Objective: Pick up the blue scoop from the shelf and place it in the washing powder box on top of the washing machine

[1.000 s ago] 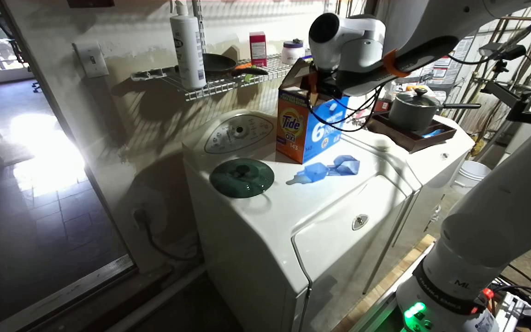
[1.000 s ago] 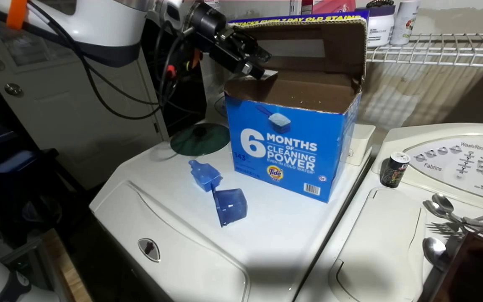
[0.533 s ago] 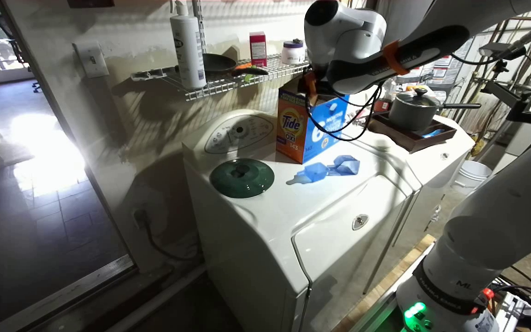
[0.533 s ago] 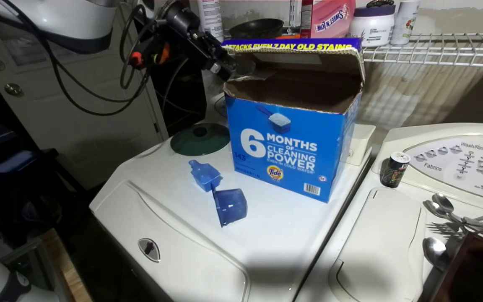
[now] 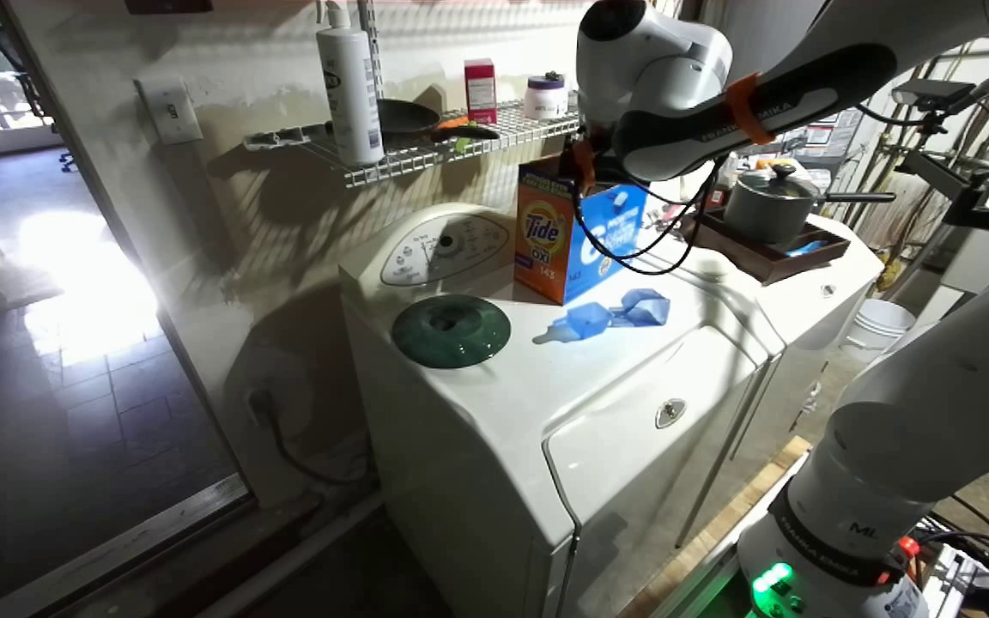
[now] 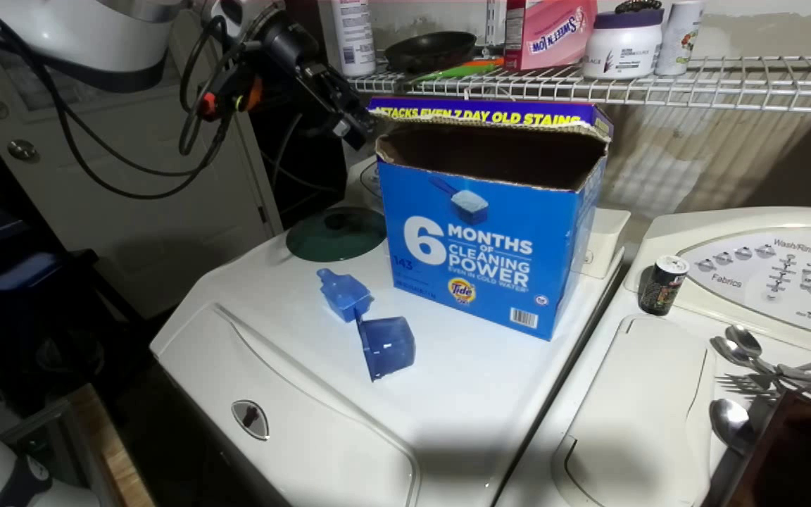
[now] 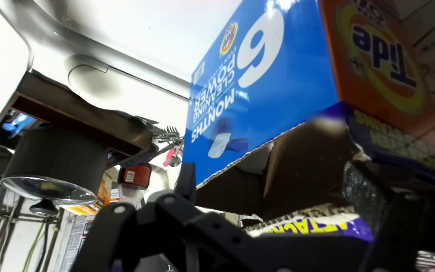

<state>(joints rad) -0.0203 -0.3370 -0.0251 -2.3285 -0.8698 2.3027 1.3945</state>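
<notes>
End effector (image 7: 272, 175) at the top of the washing powder box (image 6: 483, 232), jaws apart, nothing held; two blue scoops (image 6: 388, 348) lie below it on the machine top (image 6: 462, 401), so likely a downward reach.

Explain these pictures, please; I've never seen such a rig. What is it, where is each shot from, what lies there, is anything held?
This is a robot arm with a two-fingered end effector, near the open top of a washing powder box. Two pictures look in from different places outside; the third is taken from the arm itself and shows the box upside down. The box stands on a white laundry machine, with two blue scoops and a dark green lid lying near it. The end effector is open, and nothing looks gripped; I can't tell whether it touches the box.
</notes>
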